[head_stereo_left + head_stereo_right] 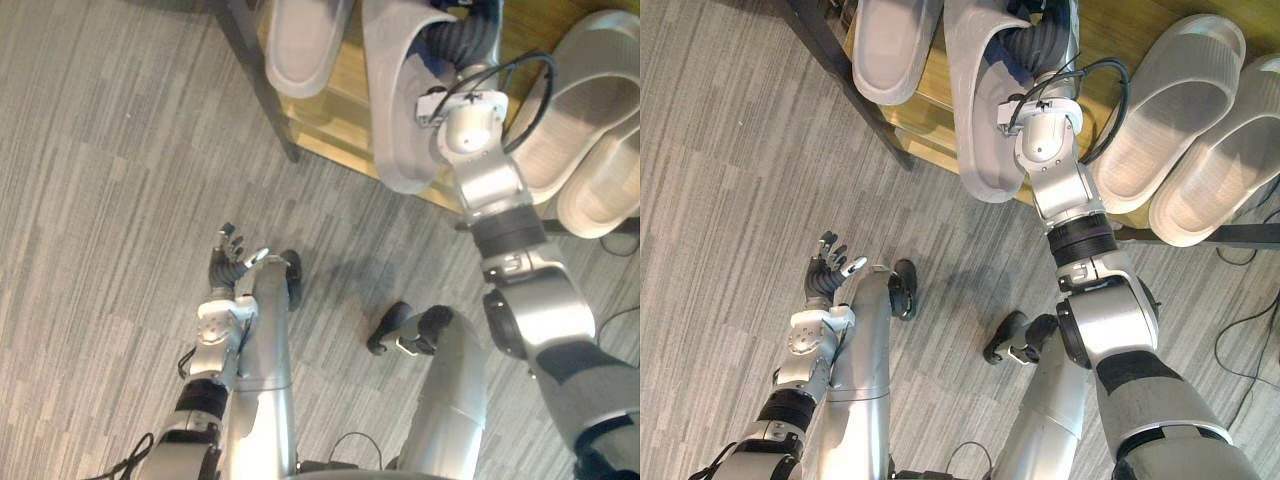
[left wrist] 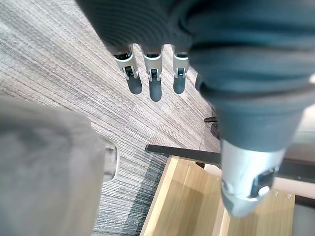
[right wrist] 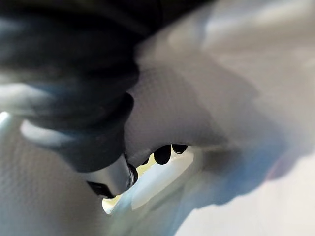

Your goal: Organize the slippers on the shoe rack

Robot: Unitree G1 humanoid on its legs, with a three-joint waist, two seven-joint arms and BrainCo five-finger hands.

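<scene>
A grey slipper (image 1: 985, 110) lies across the front edge of the wooden shoe rack shelf (image 1: 930, 100), its heel end overhanging the floor. My right hand (image 1: 1038, 45) is pushed in under its strap; the right wrist view shows the thumb (image 3: 115, 179) and dark fingertips (image 3: 162, 154) pinching the strap (image 3: 172, 108). A second grey slipper (image 1: 890, 45) rests on the shelf just to its left. Two pale slippers (image 1: 1170, 110) (image 1: 1220, 170) sit side by side on the right. My left hand (image 1: 235, 262) hangs low over the carpet, open and holding nothing.
The rack's dark metal leg (image 1: 262, 95) slants down to the grey carpet floor (image 1: 110, 180) at the left of the shelf. A dark bar (image 1: 1240, 236) runs under the right pair. The left wrist view shows the wooden shelf (image 2: 197, 196).
</scene>
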